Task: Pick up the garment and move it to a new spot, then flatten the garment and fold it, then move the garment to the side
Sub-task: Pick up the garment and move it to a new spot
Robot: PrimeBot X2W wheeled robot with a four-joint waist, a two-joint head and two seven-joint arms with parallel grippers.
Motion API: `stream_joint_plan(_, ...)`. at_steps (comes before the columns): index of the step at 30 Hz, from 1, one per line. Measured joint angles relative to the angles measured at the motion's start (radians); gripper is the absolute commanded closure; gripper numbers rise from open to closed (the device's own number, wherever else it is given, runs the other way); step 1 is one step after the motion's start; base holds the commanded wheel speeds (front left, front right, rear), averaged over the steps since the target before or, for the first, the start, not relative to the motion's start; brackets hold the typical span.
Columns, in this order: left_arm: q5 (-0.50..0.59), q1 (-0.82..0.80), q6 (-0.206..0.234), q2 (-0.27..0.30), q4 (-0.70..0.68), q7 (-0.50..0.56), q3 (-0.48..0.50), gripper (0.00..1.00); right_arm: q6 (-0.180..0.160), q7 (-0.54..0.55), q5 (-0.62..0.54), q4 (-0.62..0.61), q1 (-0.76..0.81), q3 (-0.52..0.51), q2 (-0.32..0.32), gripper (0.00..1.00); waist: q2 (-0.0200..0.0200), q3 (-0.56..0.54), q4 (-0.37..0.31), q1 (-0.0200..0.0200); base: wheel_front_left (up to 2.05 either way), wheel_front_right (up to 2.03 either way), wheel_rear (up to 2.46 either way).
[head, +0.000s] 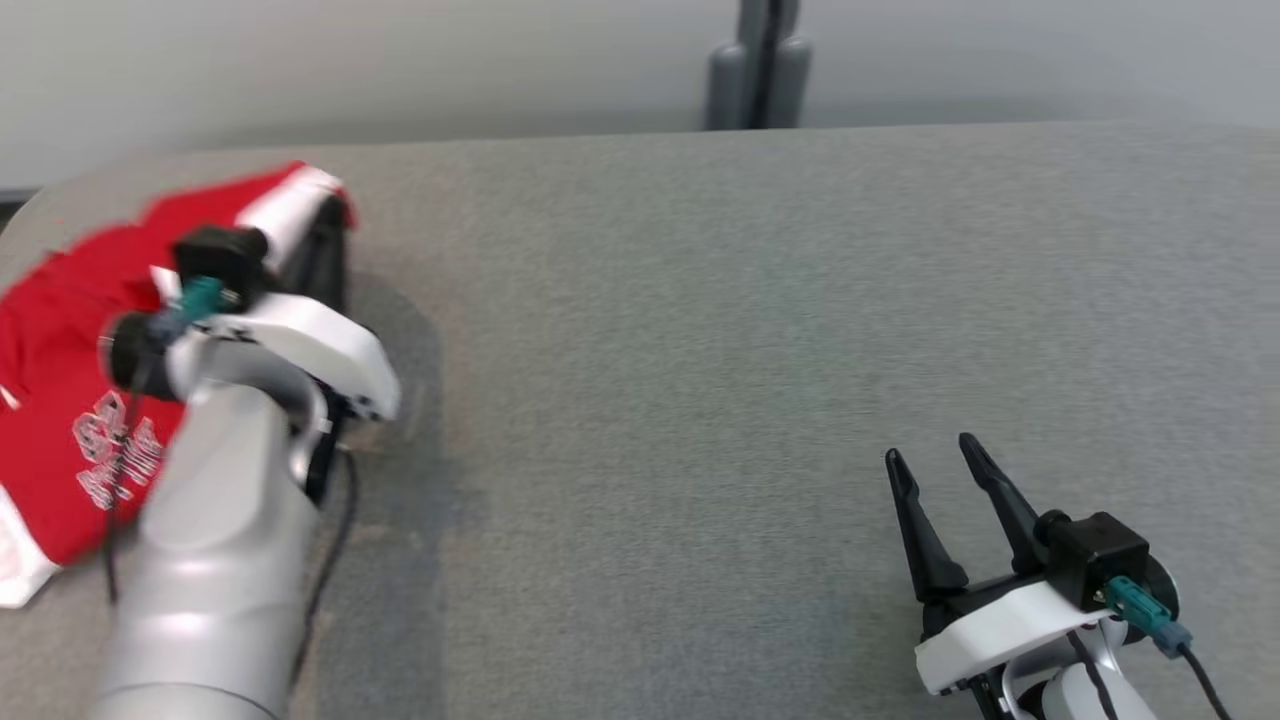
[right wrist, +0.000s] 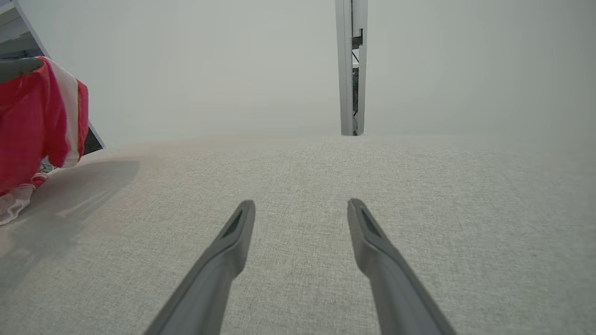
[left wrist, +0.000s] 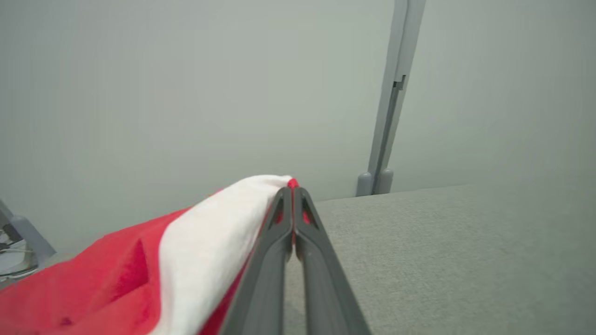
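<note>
My left jaws pinch the red and white garment [left wrist: 200, 242]; my right jaws gape above the table [head: 700, 350].

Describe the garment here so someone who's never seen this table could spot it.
Start with the wide grey table; go to its far left corner. There is the garment, bright red with white trim and pale lettering, its white edge pinched between the shut fingers of the left gripper. Unlike the grey around it, it is red.
</note>
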Motion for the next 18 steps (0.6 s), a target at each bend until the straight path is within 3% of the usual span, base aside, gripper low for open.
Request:
stream_joint_plan(3, -0.026, 0.024, -0.001, -0.027, -0.005, 0.0, -0.04, 1.0, 0.0, 0.0, 0.004, 0.002, 0.007, 0.004, 0.002, 0.0, 0.0, -0.016, -0.026, 0.0, 0.0, 0.0, 0.0)
stream_joint_plan(7, -0.1, 0.082, -0.002, -0.046, -0.024, 0.0, -0.179, 1.0, 0.0, 0.0, 0.056, -0.004, 0.011, -0.008, 0.006, 0.0, 0.0, -0.046, -0.087, 0.0, 0.0, 0.0, 0.0)
stream_joint_plan(13, -0.341, 0.132, -0.001, -0.048, -0.15, 0.0, -0.481, 1.0, 0.0, 0.0, 0.063, -0.002, 0.011, 0.006, 0.006, 0.0, 0.0, -0.055, -0.141, 0.0, 0.0, 0.0, 0.0)
stream_joint_plan(18, -0.448, 0.136, 0.055, -0.048, -0.248, 0.0, -0.7, 1.0, 0.0, 0.0, 0.082, 0.0, 0.011, 0.009, 0.006, 0.0, 0.0, -0.052, -0.166, 0.0, 0.0, 0.0, 0.0)
